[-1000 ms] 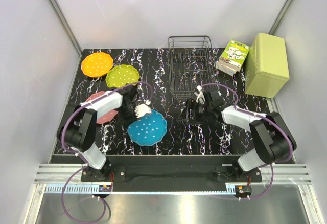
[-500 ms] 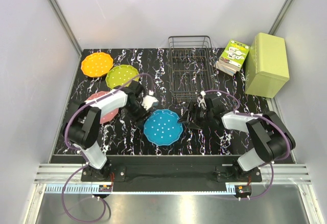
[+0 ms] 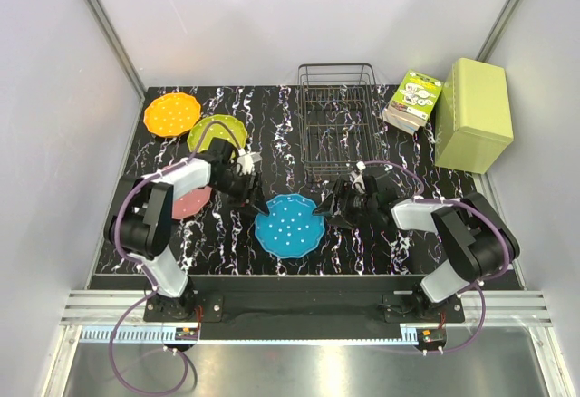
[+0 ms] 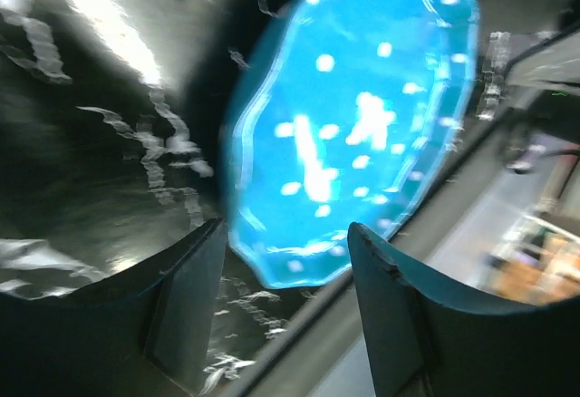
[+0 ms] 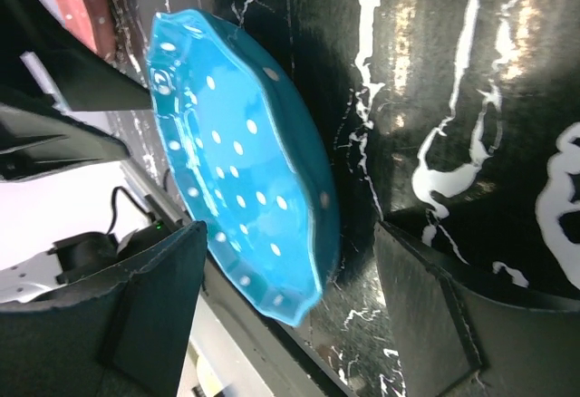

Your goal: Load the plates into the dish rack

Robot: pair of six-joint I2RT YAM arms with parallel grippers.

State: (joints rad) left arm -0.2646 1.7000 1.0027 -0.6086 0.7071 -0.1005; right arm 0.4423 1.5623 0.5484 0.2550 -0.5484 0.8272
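The left arm (image 3: 186, 179) rises from its base at 7 o'clock, folds at the elbow and sends its forearm toward 3 o'clock. It ends in the left hand (image 3: 246, 179), which points to about 4 o'clock with its jaws apart, its dark fingers (image 4: 186, 297) framing the wrist view. The right arm (image 3: 421, 213) mirrors it from 5 o'clock, forearm reaching toward 9 o'clock. The right hand (image 3: 337, 205) sits low, jaws spread wide.
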